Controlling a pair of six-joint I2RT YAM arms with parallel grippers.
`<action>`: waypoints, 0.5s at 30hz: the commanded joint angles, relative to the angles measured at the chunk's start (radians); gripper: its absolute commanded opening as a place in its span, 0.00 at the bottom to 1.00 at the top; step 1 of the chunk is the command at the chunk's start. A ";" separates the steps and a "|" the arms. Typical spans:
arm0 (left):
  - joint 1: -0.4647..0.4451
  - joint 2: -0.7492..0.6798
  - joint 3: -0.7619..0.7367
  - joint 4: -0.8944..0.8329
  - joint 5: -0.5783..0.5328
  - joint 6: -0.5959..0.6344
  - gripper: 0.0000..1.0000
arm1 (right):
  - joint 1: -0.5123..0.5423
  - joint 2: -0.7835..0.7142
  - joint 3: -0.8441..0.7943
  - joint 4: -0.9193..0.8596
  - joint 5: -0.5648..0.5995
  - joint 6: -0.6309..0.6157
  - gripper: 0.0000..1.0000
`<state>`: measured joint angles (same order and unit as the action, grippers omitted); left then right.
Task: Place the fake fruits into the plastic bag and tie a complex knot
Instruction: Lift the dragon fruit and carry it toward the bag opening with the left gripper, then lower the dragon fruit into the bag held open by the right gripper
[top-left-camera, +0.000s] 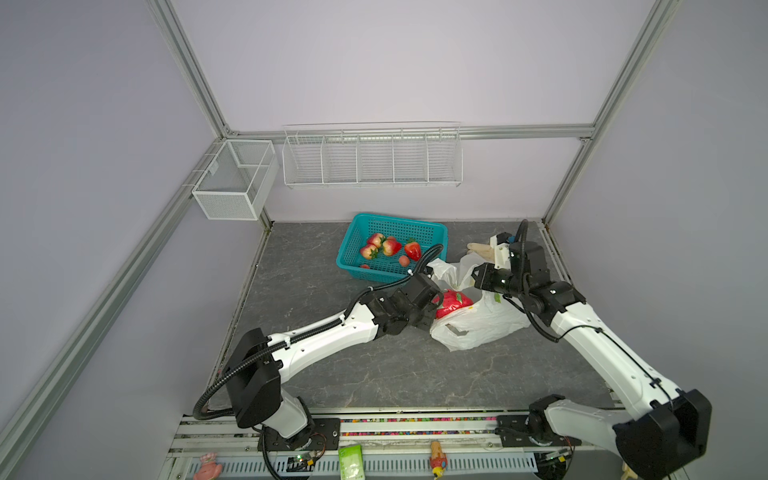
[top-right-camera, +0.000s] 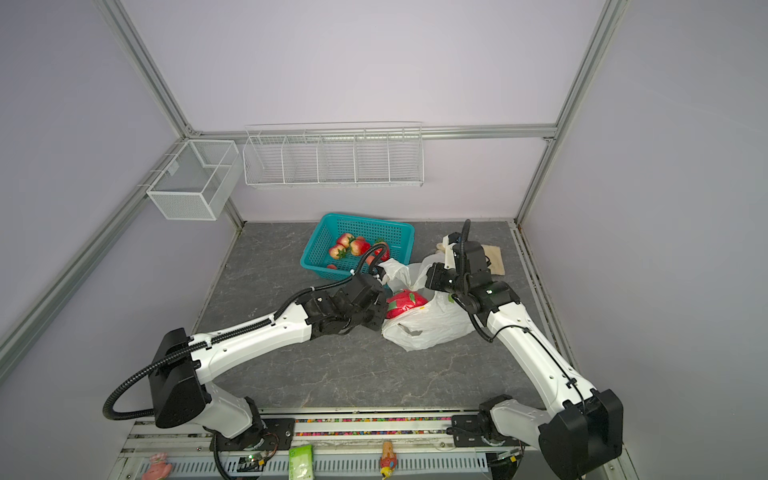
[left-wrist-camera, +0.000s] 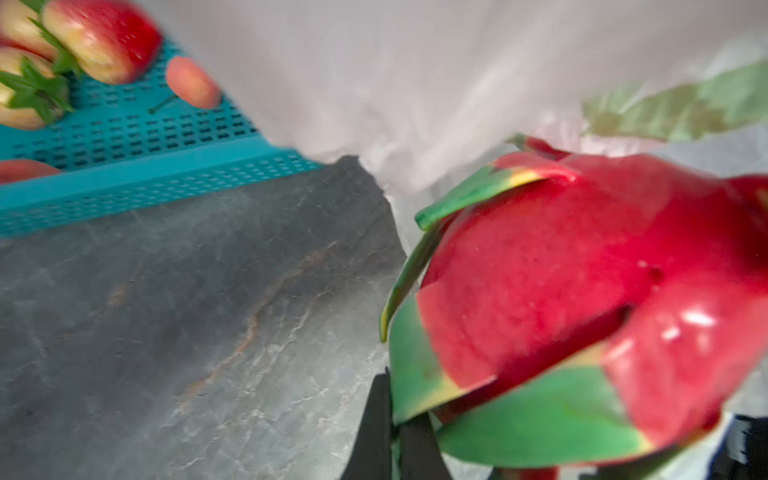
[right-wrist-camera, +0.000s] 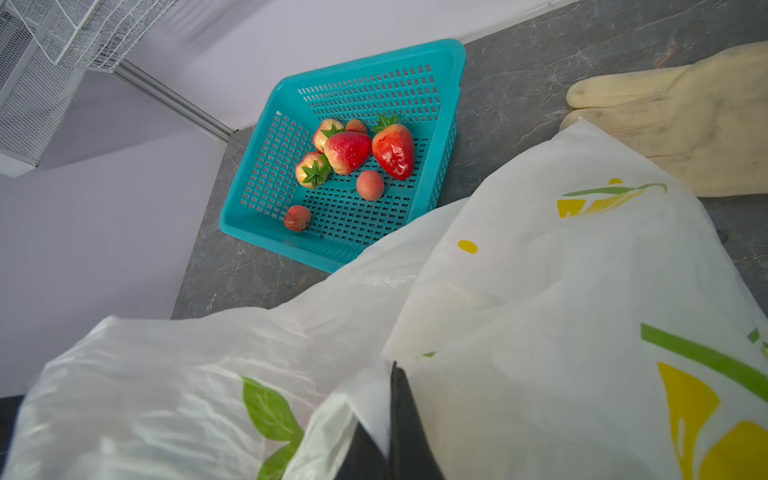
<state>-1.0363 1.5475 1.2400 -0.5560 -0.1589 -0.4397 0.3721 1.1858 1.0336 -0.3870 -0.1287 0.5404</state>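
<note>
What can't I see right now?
Tips of left gripper: partly hidden by the fruit's green scale in left wrist view; under left arm in both top views.
Inside of bag: screened by its film, all views.
Rest of glove: past right wrist view's edge.
Detail of fruit: blurred, left wrist view.

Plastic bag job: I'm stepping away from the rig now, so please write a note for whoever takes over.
Left gripper: shut on a green scale of the large red fruit, held at the mouth of the plastic bag.
Right gripper: shut on the bag's film, lifting its edge.
Done: nothing clearly bagged yet.
Left: release the red fruit inside; move the strawberries and small round fruits over from the teal basket; tie the handles.
</note>
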 joint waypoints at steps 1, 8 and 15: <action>-0.001 -0.017 -0.021 0.112 0.113 -0.135 0.00 | 0.017 -0.031 -0.031 0.064 -0.017 0.085 0.06; -0.001 0.066 0.010 0.067 0.062 -0.180 0.00 | 0.039 -0.049 -0.039 0.093 -0.021 0.130 0.06; 0.002 0.135 0.039 0.134 0.051 -0.244 0.00 | 0.089 -0.059 -0.072 0.150 -0.033 0.191 0.06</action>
<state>-1.0351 1.6875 1.2316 -0.5198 -0.0921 -0.6163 0.4412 1.1439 0.9932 -0.2882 -0.1425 0.6632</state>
